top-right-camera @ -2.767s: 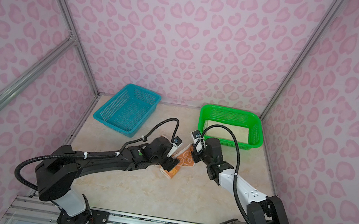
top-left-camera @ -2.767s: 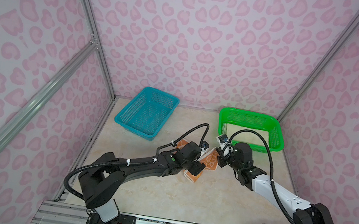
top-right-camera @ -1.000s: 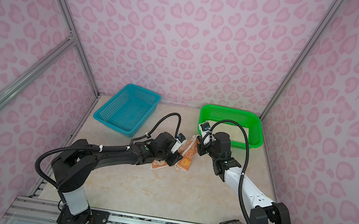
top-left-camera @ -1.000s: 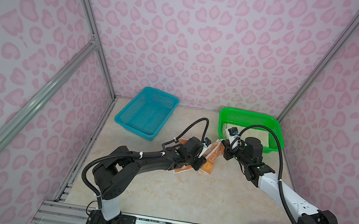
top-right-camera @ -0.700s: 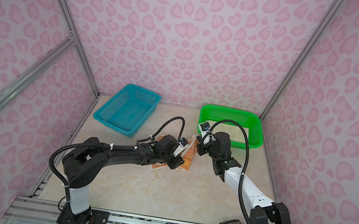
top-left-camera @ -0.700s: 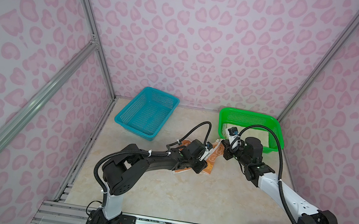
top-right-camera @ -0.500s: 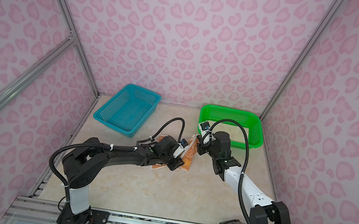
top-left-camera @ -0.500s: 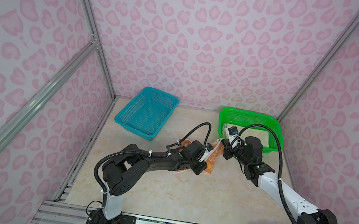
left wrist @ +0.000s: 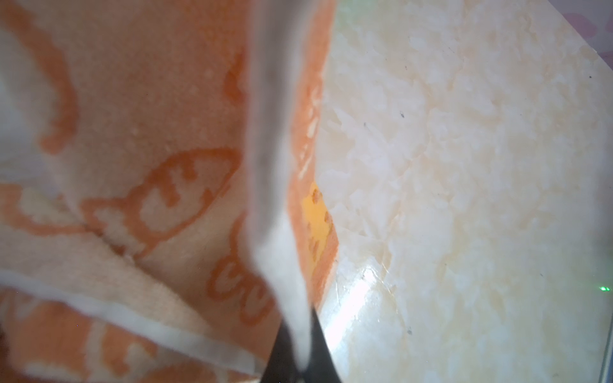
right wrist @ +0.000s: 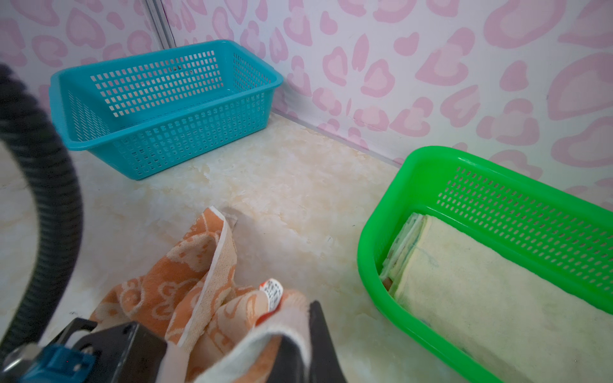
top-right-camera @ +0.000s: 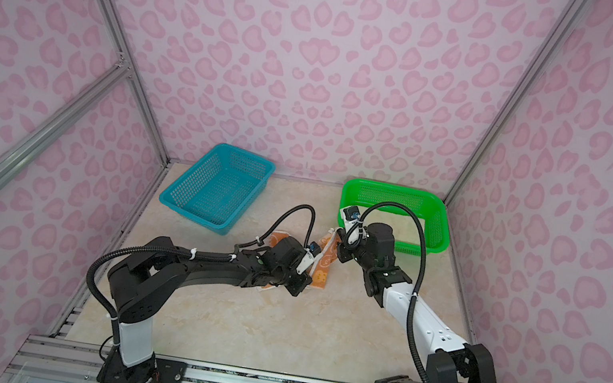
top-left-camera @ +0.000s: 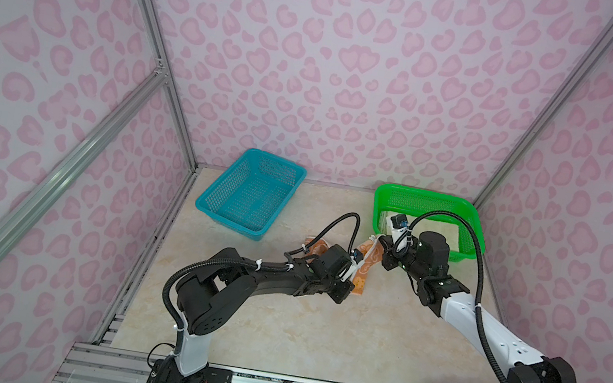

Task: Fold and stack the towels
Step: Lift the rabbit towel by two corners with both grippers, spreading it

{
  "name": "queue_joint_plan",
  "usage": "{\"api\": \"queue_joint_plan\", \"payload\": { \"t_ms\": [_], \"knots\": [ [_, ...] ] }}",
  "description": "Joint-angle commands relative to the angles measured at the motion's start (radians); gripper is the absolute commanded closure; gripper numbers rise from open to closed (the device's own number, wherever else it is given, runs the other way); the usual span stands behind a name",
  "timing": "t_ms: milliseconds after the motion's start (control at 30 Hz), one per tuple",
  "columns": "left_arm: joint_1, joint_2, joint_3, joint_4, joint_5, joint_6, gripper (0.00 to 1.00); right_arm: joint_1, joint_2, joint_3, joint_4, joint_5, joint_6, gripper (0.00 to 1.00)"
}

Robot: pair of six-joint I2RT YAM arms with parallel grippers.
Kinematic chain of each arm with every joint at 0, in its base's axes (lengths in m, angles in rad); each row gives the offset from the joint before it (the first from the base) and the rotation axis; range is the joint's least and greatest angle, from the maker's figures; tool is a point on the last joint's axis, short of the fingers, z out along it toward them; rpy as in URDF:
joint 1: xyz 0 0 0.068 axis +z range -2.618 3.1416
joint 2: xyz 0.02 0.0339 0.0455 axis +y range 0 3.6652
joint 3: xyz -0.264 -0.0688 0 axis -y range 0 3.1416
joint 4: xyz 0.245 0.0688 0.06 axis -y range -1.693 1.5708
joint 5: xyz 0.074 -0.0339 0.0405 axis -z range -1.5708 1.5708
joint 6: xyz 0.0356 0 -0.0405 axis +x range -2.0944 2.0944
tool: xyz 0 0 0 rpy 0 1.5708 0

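Noted bare marbled table (top-left-camera: 315,329) nearest the arm bases in both top views. Found the left gripper (left wrist: 300,361) further in, at mid-table, pinched tight on the white hem of the peach towel (left wrist: 149,132), with orange rabbit faces across the left wrist view. Saw it in both top views slung between the 2 grippers, bunched and partly folded over itself, with another orange patch showing behind the left arm. Could not tell how much of the cloth touched the table. Found the right gripper (right wrist: 295,348) just beyond, likewise clamped on a white edge of the same towel, with a small printed tag (right wrist: 272,291) beside its fingers. Spotted the green basket (right wrist: 464,162) behind the right gripper, holding a folded cream towel (right wrist: 481,291) on top of layered cloth edges (right wrist: 403,242). Spotted the blue basket (right wrist: 185,139) at the far left, well apart from the green one, close to the pink patterned wall (top-left-camera: 339,59).
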Motion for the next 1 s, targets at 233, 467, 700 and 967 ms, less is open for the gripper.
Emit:
{"api": "queue_joint_plan", "payload": {
  "t_ms": [233, 467, 700, 967],
  "knots": [
    [0.007, -0.251, 0.360, -0.528, -0.508, 0.026, 0.97, -0.029, -0.090, 0.092, -0.056, 0.025, 0.007, 1.00],
    [0.006, -0.361, 0.594, -0.768, -0.630, 0.074, 0.97, -0.027, -0.182, 0.217, -0.160, -0.038, -0.004, 1.00],
    [-0.006, -0.551, 0.621, -0.851, -0.504, 0.100, 0.97, 0.015, -0.347, 0.309, -0.328, -0.074, -0.042, 1.00],
    [-0.014, -0.745, 0.604, -0.843, -0.392, 0.065, 0.97, 0.105, -0.511, 0.371, -0.412, -0.027, -0.037, 1.00]
  ]
}}
